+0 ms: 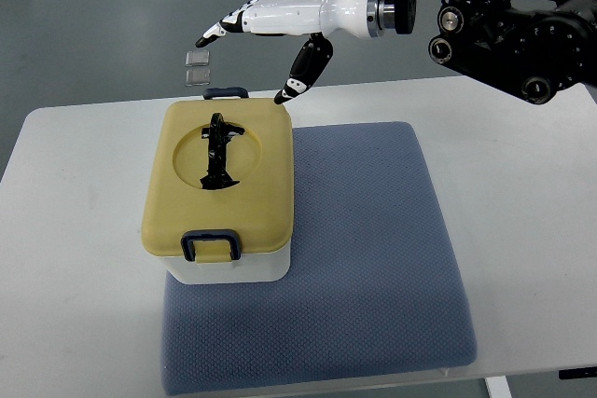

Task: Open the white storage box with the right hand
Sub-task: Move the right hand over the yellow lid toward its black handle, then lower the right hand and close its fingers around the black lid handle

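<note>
Top view: the white right hand, fingers spread and empty, hovered above the far edge of the closed yellow-lidded white plastic storage box on a blue textured mat.

A blue-grey mat lies on the white table; two small clear squares beyond it.
</note>
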`<state>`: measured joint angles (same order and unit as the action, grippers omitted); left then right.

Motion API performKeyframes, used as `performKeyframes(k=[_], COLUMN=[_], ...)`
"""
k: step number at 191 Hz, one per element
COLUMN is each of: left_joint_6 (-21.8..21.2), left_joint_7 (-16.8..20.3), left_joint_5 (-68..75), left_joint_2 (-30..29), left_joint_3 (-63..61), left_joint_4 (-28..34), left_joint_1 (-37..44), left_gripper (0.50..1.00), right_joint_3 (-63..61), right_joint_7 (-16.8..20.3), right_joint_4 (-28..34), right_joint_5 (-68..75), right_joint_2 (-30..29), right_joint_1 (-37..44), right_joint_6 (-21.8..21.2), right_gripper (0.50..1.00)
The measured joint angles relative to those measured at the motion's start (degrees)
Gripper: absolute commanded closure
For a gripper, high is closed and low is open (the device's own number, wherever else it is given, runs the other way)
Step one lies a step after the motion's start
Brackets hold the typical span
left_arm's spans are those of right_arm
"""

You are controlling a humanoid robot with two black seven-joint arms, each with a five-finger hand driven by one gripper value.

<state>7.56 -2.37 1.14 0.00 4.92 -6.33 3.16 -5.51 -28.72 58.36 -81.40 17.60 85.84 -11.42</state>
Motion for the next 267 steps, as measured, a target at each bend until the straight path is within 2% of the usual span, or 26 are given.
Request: performKeyframes(k=[63,117,198,267], left_joint_6=[0.0,0.0,0.0,0.0], left_joint_7=[0.0,0.0,0.0,0.0], left_joint_5=[0.0,0.0,0.0,0.0], left_joint_2=[0.0,0.0,0.0,0.0], left_joint_3=[0.0,0.0,0.0,0.0], left_joint_4=[0.0,0.0,0.0,0.0], left_joint_1=[0.0,0.0,0.0,0.0], left_gripper=[0.500,0.500,0.500,0.500], right_joint_3=[2.5,4.3,6.8,6.8], right_joint_7=[-3.4,-3.5,-3.2,-3.2], right_joint_4=[2.7,2.3,0.1,-2.2], right_joint_5=[-7.4,-13.9,-17.6,-17.5], right_joint_2=[-2.8,-9.2,-9.5,-9.5], right_joint_1=[3.5,4.9,4.7,4.2], right_joint_6=[0.0,0.0,0.1,3.1], right_gripper=[0.568,0.568,0.568,0.572])
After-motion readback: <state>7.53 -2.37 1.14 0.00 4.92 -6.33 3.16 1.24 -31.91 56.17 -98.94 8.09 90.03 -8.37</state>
